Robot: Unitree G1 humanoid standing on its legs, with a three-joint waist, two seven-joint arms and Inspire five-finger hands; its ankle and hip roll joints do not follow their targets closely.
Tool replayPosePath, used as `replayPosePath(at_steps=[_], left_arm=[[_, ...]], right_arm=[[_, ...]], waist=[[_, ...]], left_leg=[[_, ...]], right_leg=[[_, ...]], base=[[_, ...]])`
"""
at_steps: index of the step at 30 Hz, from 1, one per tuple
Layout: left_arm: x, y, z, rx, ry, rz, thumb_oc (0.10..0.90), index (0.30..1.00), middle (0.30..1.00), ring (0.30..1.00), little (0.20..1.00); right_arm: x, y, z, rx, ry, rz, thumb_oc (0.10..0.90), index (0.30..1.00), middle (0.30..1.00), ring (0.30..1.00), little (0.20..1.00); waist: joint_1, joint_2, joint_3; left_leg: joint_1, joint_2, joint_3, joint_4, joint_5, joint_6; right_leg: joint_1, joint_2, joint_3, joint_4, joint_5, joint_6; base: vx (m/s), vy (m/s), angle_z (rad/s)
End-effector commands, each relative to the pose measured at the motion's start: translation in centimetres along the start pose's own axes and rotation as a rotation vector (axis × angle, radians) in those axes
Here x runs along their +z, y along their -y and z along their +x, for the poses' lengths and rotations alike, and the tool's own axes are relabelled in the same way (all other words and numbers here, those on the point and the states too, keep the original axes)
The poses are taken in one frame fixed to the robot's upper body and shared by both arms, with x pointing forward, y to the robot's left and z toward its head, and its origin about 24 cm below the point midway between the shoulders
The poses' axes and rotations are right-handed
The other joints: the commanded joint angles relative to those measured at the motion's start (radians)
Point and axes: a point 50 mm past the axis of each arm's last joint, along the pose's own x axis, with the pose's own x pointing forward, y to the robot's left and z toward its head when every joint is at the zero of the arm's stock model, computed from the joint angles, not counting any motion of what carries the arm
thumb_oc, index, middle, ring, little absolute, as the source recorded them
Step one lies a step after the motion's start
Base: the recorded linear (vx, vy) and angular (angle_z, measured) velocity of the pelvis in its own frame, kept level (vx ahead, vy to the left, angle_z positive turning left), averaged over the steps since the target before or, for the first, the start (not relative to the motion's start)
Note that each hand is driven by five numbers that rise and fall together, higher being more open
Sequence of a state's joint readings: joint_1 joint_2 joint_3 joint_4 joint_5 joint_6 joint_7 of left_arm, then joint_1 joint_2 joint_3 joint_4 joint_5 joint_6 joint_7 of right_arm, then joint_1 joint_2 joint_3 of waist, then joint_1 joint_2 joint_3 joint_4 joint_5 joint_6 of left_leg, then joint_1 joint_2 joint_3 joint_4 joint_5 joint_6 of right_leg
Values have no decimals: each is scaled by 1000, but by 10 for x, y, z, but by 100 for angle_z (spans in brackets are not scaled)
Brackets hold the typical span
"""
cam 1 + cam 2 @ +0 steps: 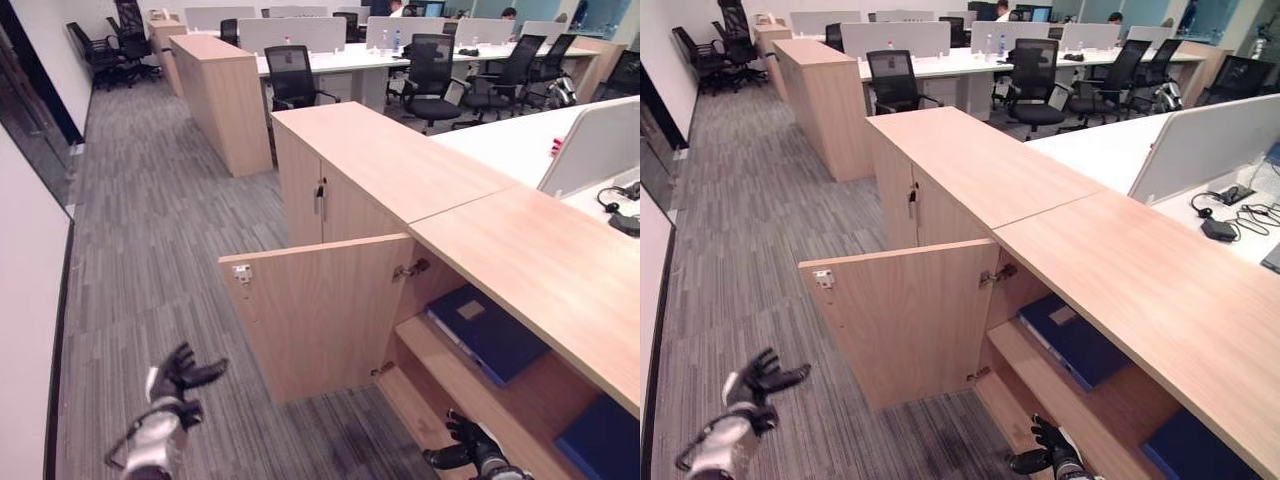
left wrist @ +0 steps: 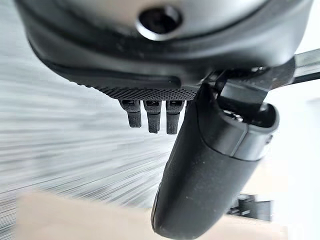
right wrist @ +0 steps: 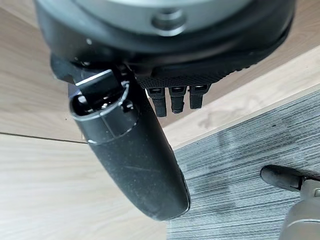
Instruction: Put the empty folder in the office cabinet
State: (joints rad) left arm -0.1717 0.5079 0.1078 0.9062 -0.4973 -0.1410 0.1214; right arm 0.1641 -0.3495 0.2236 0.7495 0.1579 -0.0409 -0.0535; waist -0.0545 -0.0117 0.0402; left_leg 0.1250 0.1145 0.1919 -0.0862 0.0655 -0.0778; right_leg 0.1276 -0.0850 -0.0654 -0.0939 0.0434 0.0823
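We see the office cabinet [image 1: 440, 330] standing with its door [image 1: 315, 310] swung wide toward the carpeted floor [image 1: 150, 250]. Inside, a dark blue folder [image 1: 487, 330] lies flat on the upper shelf [image 1: 480, 385], slightly askew, with a pale label on its cover. Another blue folder [image 1: 600, 440] rests farther to the right in the same cabinet, partly under the wooden top [image 1: 540, 255].

Our right hand [image 1: 470, 445] sits low at the front of the cabinet opening, near the lower shelf edge; its fingers are relaxed and spread, holding nothing. In the right wrist view the fingers [image 3: 172, 97] point outward past the thumb over wood panel and grey carpet, apart from any object.

Our left hand [image 1: 180, 375] hangs over the floor, well apart from the cabinet door, its fingers loosely extended and empty.

Beyond the cabinet we see a second closed cabinet [image 1: 345, 175], white desks and black office chairs [image 1: 435, 80] farther back.
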Motion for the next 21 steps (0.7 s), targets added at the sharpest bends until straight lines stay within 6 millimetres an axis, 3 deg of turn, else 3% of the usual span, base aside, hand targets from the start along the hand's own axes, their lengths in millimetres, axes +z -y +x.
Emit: replayPosePath(at_steps=[1, 10, 13, 18, 19, 21], left_arm=[[55, 5, 14, 41, 214, -68, 800, 900, 900, 900, 900], [134, -11, 23, 58, 403, 71, 800, 900, 900, 900, 900], [154, 2, 24, 13, 454, 105, 800, 900, 900, 900, 900], [159, 33, 22, -88, 486, 94, 800, 900, 900, 900, 900], [161, 52, 19, -146, 501, 92, 800, 900, 900, 900, 900], [160, 59, 18, -169, 505, 86, 800, 900, 900, 900, 900]], right_arm=[[46, 18, 6, -38, 201, -41, 800, 900, 900, 900, 900], [37, 26, 6, -21, 165, -72, 800, 900, 900, 900, 900], [39, 26, 7, -17, 164, -82, 800, 900, 900, 900, 900], [39, 23, 9, -9, 159, -83, 800, 900, 900, 900, 900], [41, 22, 9, -10, 162, -82, 800, 900, 900, 900, 900], [41, 22, 10, -12, 162, -80, 800, 900, 900, 900, 900]], waist=[[2, 7, 12], [-22, 18, 9], [-28, 19, 10], [-32, 14, 10], [-35, 12, 12], [-35, 11, 13]], left_leg=[[66, 11, -12, -1, -105, -44], [74, 9, -4, -1, -110, -45], [72, 10, 1, -1, -110, -44], [71, 8, 11, -1, -112, -42], [69, 7, 10, -1, -113, -41], [67, 7, 10, -1, -113, -41]], right_leg=[[20, -79, -35, 21, -65, 108], [12, -86, -29, 31, -61, 118], [2, -85, -25, 30, -53, 122], [-4, -86, -22, 26, -45, 126], [-5, -87, -21, 25, -44, 126], [-6, -88, -21, 25, -43, 127]], base=[[0, 0, 0], [0, 0, 0], [0, 0, 0], [-12, 8, -11], [-10, 6, -5], [0, 0, 0]])
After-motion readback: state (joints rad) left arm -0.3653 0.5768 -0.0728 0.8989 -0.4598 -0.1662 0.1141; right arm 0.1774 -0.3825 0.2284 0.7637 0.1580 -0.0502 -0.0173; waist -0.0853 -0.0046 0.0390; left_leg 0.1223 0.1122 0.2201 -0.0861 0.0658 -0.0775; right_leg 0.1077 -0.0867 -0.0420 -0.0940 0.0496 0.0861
